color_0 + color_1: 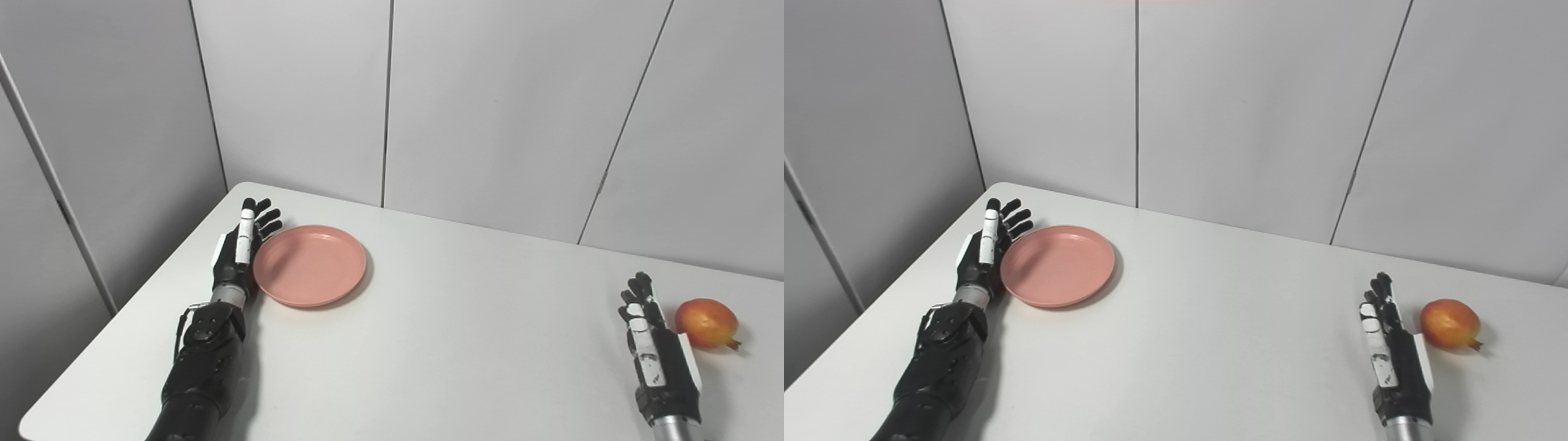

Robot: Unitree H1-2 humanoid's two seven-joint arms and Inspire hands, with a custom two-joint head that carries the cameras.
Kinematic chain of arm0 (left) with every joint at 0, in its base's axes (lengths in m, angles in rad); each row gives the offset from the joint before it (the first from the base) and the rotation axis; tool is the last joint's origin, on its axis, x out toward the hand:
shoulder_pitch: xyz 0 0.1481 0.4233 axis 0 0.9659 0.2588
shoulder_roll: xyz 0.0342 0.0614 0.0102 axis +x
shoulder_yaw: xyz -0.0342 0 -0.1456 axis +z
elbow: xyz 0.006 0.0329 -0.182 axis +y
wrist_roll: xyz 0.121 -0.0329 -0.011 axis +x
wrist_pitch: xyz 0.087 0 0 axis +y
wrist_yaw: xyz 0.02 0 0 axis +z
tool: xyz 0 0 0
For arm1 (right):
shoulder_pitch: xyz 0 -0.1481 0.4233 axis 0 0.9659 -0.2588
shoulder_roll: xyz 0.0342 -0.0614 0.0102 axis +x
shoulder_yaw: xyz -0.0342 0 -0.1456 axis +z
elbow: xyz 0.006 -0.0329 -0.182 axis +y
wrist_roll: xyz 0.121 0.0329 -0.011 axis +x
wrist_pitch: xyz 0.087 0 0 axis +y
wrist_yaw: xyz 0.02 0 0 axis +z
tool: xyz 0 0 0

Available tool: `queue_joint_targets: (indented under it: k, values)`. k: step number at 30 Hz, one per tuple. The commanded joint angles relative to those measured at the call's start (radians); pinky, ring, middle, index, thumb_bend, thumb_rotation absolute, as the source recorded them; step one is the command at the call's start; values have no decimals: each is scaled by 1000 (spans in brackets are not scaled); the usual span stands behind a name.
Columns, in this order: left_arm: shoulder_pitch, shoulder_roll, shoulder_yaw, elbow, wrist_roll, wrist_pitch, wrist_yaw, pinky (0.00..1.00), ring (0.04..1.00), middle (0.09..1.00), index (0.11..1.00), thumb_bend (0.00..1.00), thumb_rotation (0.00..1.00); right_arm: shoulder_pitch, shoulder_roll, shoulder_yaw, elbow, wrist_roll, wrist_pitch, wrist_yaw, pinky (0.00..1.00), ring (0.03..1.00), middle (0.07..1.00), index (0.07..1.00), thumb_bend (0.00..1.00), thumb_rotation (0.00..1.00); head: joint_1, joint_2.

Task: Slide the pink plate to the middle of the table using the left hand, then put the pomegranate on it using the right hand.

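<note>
The white table (429,343) filled the lower frame, bare through its centre, which is where the plate was meant to end up. The pink plate (310,264) lay left of centre in the picture, near the table's far left corner. The left hand (240,251) stood on edge against the plate's left rim, fingers straight and apart, holding nothing; a flat palm there seemed set to push the plate rightward rather than lift it. At lower right the right hand (655,349) waited, fingers extended and empty, just left of the pomegranate (706,323), apparently not touching it, presumably ready for its turn.
</note>
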Motion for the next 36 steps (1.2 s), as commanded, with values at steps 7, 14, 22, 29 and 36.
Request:
queue_joint_targets:
  k: [7, 14, 22, 29, 36]
  values:
    - [-14, -30, -74, -114, 58, 33, -14, 834, 858, 859, 851, 698, 1000, 12, 13, 4, 16, 9, -32, 0, 998, 989, 994, 998, 474, 860, -18, 10]
    - [10, -70, -118, -187, 92, 90, -9, 885, 892, 887, 883, 708, 1000, 6, 24, 3, 24, 11, -18, -8, 1000, 987, 989, 988, 529, 859, -40, 19]
    - [17, -114, -128, -214, 93, 104, 0, 876, 899, 897, 896, 756, 1000, 11, 25, 9, 9, 1, -11, -17, 971, 972, 982, 986, 503, 842, -74, 32]
    - [36, -142, -142, -260, 93, 143, -4, 905, 913, 909, 908, 689, 1000, 13, 33, 9, 4, -10, 6, -31, 970, 966, 977, 974, 535, 832, -113, 48]
    - [56, -162, -174, -306, 98, 173, -23, 901, 921, 919, 920, 686, 1000, 13, 38, 12, -4, -39, 24, -54, 943, 951, 964, 955, 559, 828, -151, 66]
